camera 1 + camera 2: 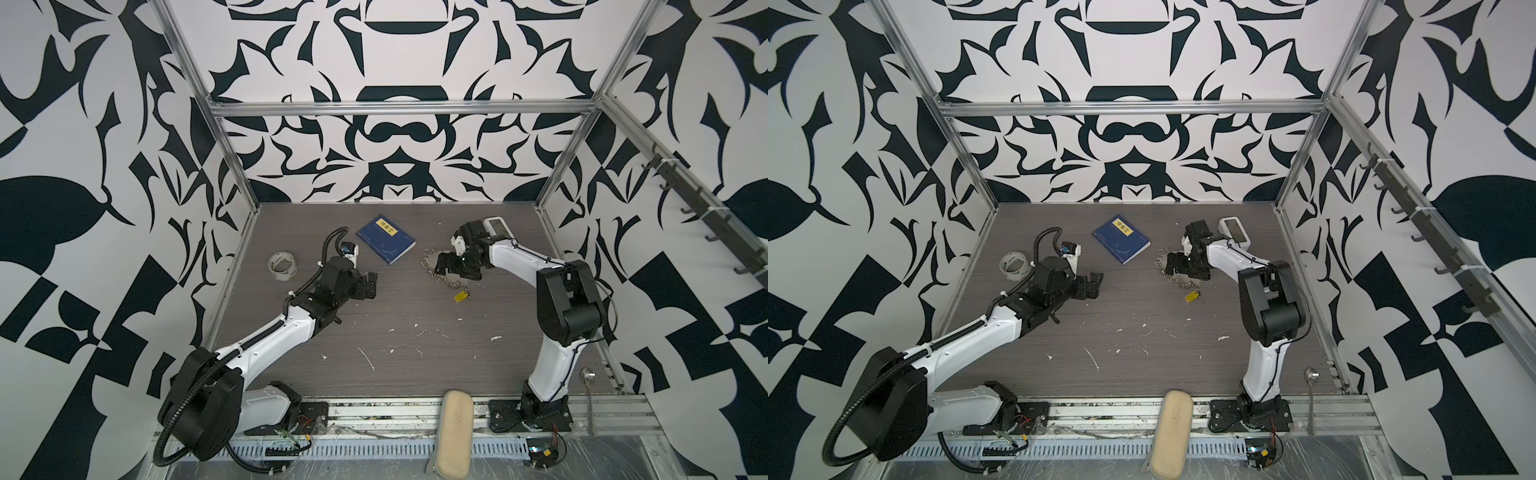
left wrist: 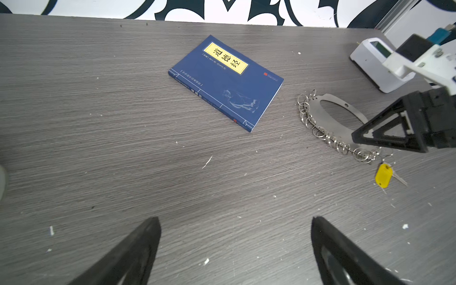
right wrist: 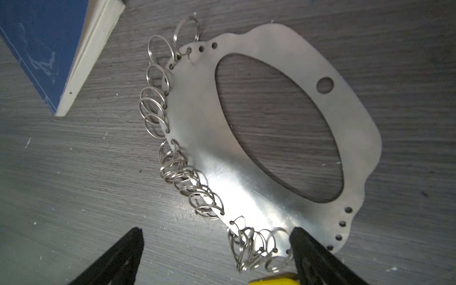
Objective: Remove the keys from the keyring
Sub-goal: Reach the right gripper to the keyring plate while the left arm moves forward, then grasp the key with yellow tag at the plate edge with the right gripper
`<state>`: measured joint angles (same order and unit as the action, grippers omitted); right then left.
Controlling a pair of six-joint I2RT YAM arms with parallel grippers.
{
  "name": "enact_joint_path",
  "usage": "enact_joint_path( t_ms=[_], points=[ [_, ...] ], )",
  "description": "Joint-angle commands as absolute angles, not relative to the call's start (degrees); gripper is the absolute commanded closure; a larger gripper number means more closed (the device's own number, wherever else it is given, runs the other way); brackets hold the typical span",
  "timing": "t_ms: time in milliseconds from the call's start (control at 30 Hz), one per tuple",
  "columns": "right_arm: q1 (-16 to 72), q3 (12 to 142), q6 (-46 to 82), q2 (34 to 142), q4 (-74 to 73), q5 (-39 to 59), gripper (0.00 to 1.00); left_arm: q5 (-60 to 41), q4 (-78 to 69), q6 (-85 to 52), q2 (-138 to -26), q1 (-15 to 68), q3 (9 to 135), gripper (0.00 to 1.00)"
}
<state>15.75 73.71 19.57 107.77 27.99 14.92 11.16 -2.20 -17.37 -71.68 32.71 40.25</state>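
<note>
The keyring is a flat metal oval plate with an oval cut-out, and several small silver split rings hang along one edge. It lies on the table right of the book, seen in both top views and in the left wrist view. The keys, a yellow tag with a small silver key, lie at the near end of the row of rings. My right gripper hovers open over that end, one fingertip above the plate. My left gripper is open over bare table, well left of the keyring.
A blue book lies at the back centre. A roll of clear tape sits at the left and a white device behind the right arm. A beige case and a spoon lie on the front rail.
</note>
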Motion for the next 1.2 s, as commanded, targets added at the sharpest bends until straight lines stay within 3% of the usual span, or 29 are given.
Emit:
enact_joint_path(
  t_ms=[0, 267, 500, 867, 1167],
  points=[
    [15.6, 72.7, 19.3, 105.6, 28.1, 16.3, 0.04, 12.4, -1.2, -16.4, -71.8, 32.9, 42.1, 0.01],
    [15.7, 71.9, 19.0, 105.5, 28.2, 16.8, 0.04, 12.9, -1.1, -16.6, -71.7, 32.9, 42.1, 0.01],
    [16.4, 69.0, 22.2, 103.9, 25.3, 23.1, 0.05, 14.5, -2.3, -17.3, -70.5, 33.1, 40.9, 0.01],
    [24.8, 67.1, 26.5, 103.7, 21.1, 27.4, 0.07, 15.0, -2.9, -17.7, -69.3, 33.2, 39.3, 0.01],
    [25.4, 65.2, 26.1, 94.4, 22.4, 17.8, 0.09, 14.7, -3.5, -19.1, -68.0, 33.5, 37.6, 0.01]
  ],
)
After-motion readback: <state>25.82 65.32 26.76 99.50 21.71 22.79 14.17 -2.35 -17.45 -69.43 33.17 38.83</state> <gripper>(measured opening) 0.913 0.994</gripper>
